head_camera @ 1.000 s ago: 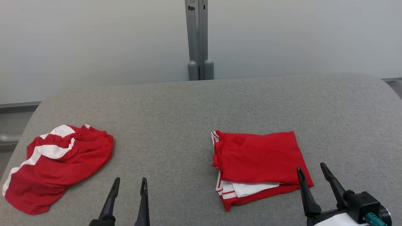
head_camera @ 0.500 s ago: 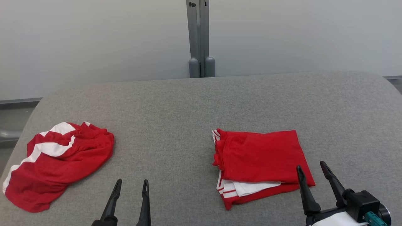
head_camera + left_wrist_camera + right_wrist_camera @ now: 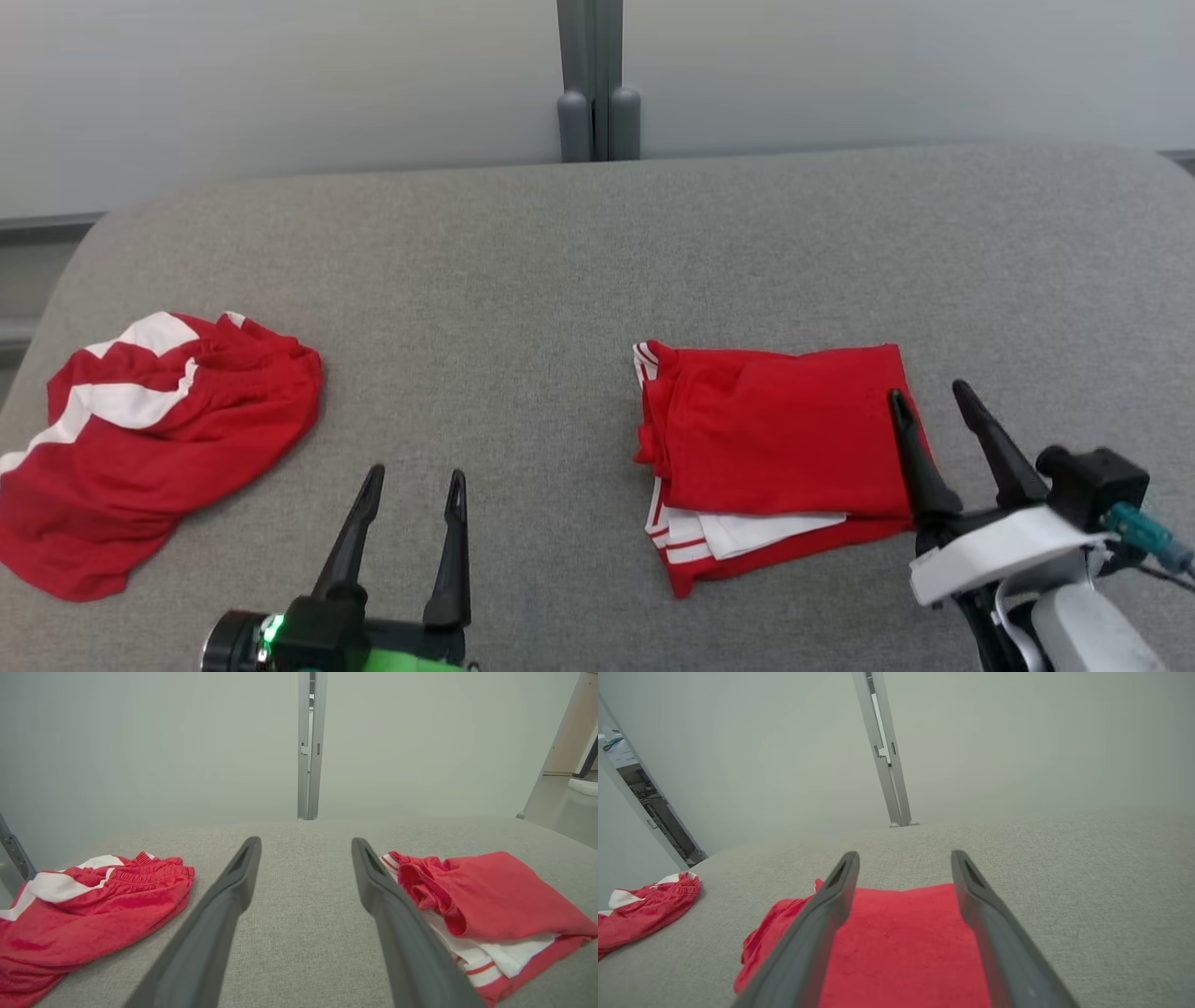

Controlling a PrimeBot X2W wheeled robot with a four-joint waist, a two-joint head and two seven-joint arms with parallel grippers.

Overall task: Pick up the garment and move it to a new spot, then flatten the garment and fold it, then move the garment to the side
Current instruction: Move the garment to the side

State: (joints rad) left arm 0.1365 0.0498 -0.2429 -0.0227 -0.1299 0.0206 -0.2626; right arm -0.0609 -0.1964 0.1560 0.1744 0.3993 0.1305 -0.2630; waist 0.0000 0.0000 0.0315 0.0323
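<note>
A crumpled red garment with white bands lies in a heap at the left of the grey padded table. A second red garment, folded into a neat rectangle with white striped edges showing underneath, rests right of centre. My left gripper hovers open over bare table between the two; its wrist view has the heap to the left and the folded piece to the right. My right gripper is open above the folded garment's right edge, holding nothing.
A grey metal post stands against the pale wall behind the table's far edge. The table's rounded left corner is close to the heap. Bare grey surface stretches across the middle and the far half.
The head camera has tilted down, shifting the whole scene up. Both grippers have come further forward, the right one now over the folded garment's right edge. Neither garment has moved.
</note>
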